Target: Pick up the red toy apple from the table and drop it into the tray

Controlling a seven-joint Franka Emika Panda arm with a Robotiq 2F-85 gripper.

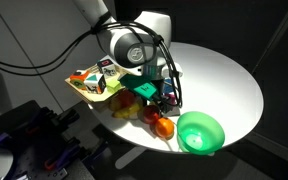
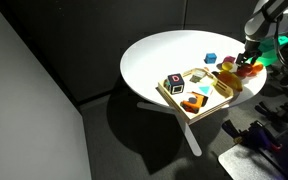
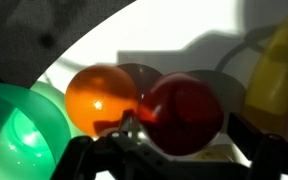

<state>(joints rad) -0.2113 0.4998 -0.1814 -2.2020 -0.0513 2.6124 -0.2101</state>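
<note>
In the wrist view the red toy apple (image 3: 184,112) sits on the white table between my two fingers. My gripper (image 3: 184,132) is open and straddles it, with a thin gap showing at the right finger. An orange fruit (image 3: 101,97) touches the apple's left side. In an exterior view my gripper (image 1: 162,100) is low over the fruits, and the apple (image 1: 151,114) is partly hidden beneath it. The tan tray (image 1: 82,88) lies beyond, holding several small objects. It also shows in an exterior view (image 2: 176,99).
A green bowl (image 1: 200,132) stands close beside the orange fruit, near the table edge, and fills the left of the wrist view (image 3: 19,130). A yellow banana (image 3: 276,70) lies on the apple's other side. The round white table (image 1: 224,80) has bare surface behind.
</note>
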